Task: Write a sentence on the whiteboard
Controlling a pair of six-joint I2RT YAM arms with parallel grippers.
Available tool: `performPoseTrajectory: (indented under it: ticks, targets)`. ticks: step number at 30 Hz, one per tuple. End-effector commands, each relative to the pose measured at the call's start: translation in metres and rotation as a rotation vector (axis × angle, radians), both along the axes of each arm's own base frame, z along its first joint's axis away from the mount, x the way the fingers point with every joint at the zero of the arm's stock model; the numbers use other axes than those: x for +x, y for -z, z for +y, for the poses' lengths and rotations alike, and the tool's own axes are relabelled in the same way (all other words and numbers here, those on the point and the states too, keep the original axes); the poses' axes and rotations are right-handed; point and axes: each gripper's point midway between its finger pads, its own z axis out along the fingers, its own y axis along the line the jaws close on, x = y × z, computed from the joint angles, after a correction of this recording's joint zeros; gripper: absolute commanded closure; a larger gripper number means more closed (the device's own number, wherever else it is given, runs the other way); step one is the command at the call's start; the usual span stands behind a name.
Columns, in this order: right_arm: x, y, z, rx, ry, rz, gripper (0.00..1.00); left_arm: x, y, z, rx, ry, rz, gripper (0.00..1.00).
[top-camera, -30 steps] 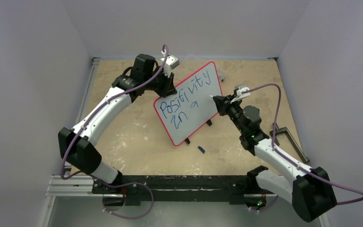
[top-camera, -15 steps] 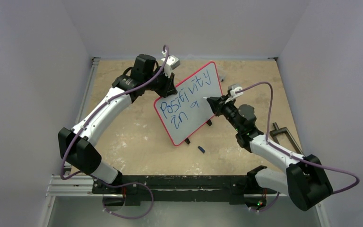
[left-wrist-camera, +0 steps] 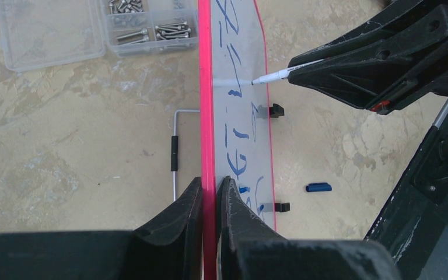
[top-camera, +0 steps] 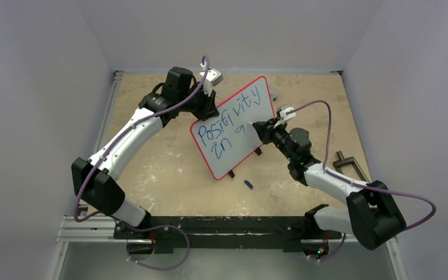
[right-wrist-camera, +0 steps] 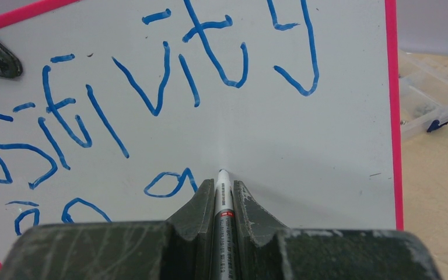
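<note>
White-shelled left arm point(top-camera: 125, 140), matching right arm point(top-camera: 333, 182), bulky black joint housings point(top-camera: 102, 189), thin purple cable point(top-camera: 312, 102) looped along each, scuffed black wedge-shaped plastic fingers point(left-wrist-camera: 175, 224)

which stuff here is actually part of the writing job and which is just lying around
In use: whiteboard, clamped at its edge by the left gripper; marker, held in the right gripper.
Lying about: small blue cap; clear box of screws; bent metal rod; grey metal piece by the right arm.

whiteboard point(top-camera: 242, 144) | blue handwriting | line 1: Positivity | line 2: in a
</note>
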Motion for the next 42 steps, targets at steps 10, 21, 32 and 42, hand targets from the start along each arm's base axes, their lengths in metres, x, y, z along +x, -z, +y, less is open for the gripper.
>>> performPoseTrajectory:
  ticks: [10,21,32,42]
  targets:
    - [0.009,-0.019,0.015,0.022,-0.031,-0.056,1.00,-0.016,0.032,0.011,0.146,0.056,0.024,1.00]
    - [0.003,-0.008,0.026,0.003,-0.089,-0.026,1.00,-0.016,0.031,0.011,0.146,0.055,0.018,1.00]
    - [-0.007,0.004,0.029,-0.016,-0.116,0.005,1.00,-0.016,0.031,0.011,0.147,0.055,0.017,1.00]
    - [-0.014,0.012,0.027,-0.028,-0.128,0.030,1.00,-0.016,0.030,0.011,0.145,0.055,0.015,1.00]
